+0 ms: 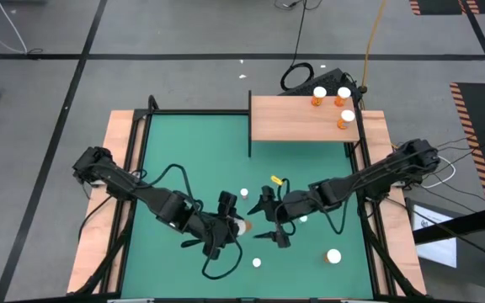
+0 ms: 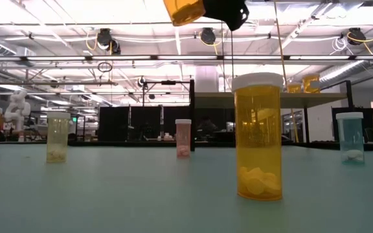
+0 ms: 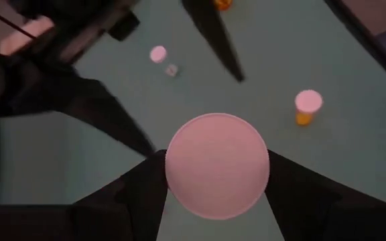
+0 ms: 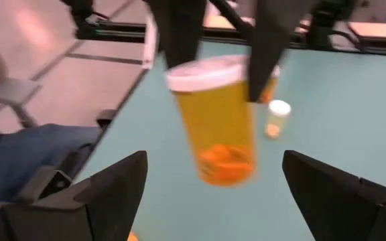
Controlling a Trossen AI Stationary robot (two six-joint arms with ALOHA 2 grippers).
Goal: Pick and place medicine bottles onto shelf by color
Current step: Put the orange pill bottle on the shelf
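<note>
Three orange bottles (image 1: 333, 101) stand on the shelf (image 1: 297, 118) at upper right of the high view. One orange bottle (image 4: 214, 120) hangs pinched in the left gripper (image 1: 232, 225) at lower centre; the right gripper (image 1: 269, 225) faces it, spread and empty. About five bottles remain on the green counter (image 1: 183, 151). Sorting is under half done.

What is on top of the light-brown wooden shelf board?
Three orange bottles with white caps stand clustered at one end of the light-brown wooden shelf; the rest is bare. Beneath the board is hidden.
</note>
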